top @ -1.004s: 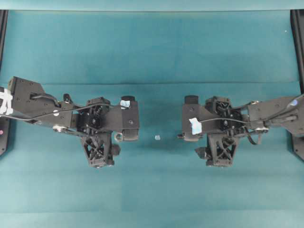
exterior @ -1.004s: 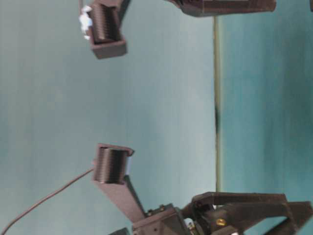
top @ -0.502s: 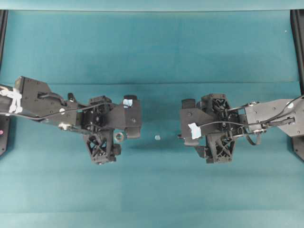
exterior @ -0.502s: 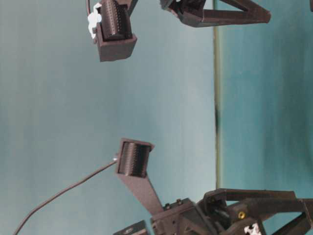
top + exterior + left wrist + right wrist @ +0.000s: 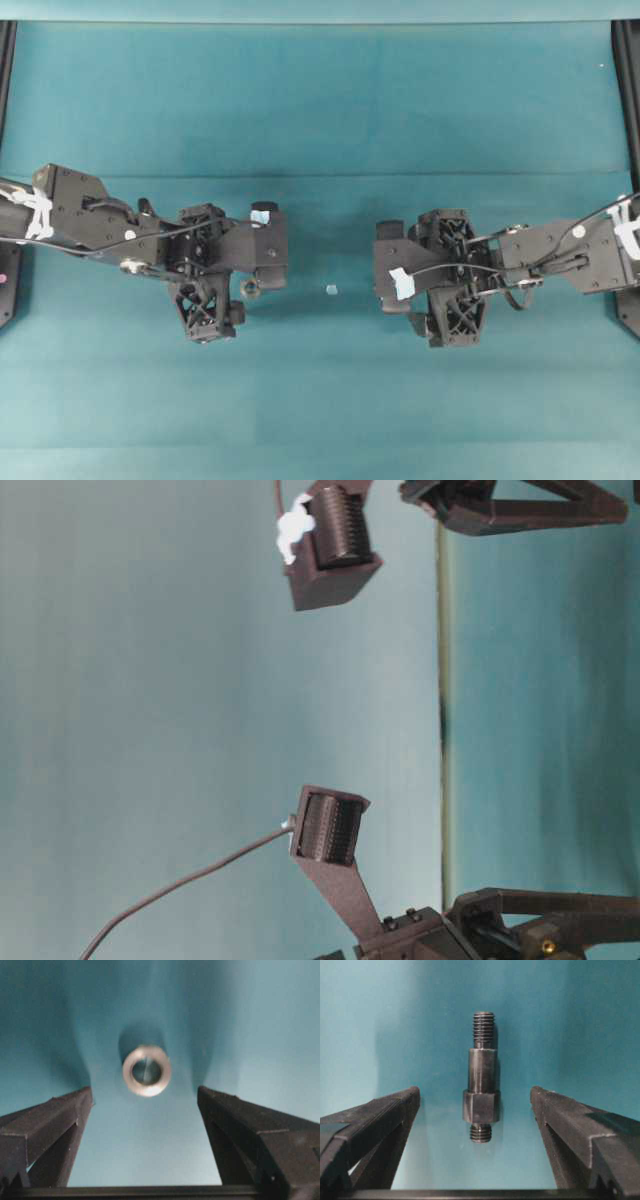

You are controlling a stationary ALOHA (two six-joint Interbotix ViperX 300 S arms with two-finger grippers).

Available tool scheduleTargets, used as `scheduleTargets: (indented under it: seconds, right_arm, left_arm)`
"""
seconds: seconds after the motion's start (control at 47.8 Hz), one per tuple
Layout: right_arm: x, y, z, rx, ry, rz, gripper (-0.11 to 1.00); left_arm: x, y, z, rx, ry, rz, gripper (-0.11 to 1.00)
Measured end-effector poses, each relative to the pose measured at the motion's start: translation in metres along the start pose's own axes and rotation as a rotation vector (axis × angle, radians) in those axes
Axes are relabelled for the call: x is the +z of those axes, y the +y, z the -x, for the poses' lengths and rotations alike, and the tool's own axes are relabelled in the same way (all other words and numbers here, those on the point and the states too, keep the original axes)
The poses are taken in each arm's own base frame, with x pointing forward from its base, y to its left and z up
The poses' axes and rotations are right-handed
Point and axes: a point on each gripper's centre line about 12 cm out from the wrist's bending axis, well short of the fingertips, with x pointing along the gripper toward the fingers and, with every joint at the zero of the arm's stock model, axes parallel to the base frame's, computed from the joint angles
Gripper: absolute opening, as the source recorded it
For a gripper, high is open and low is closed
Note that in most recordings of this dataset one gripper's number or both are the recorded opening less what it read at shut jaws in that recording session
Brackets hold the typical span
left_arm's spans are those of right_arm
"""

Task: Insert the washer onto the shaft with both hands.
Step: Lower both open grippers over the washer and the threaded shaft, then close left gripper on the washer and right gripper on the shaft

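Your left end effector point(image 5: 145, 1110) hangs spread wide, the washer point(image 5: 146, 1070) flat on the teal surface point(image 5: 260, 1035) just beyond its tips. Your right end effector point(image 5: 475, 1110) gapes too, the shaft point(image 5: 482, 1087) lying lengthwise between its fingers, untouched.

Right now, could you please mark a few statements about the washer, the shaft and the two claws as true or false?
1. The left claw is open, the washer lying on the cloth between its jaws. True.
2. The right claw is shut on the shaft. False: its jaws stand wide, clear of the shaft on both sides.
3. The washer already sits on the shaft. False: each lies apart, under its own claw.
4. The shaft has threaded ends. True.
5. A small pale chip lies between the two claws in the overhead view. True.
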Motion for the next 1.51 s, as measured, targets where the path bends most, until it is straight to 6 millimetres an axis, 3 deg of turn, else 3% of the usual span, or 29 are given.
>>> scheduleTargets:
  seconds: [0.439, 1.506]
  right_arm:
    - [-0.010, -0.002, 0.000, -0.001, 0.013, -0.005, 0.88]
    - [-0.010, -0.011, 0.000, -0.010, -0.003, -0.031, 0.87]
  left_arm:
    - [0.009, -0.002, -0.005, -0.006, -0.039, -0.001, 0.93]
    - [0.008, -0.006, -0.007, -0.010, -0.034, -0.012, 0.93]
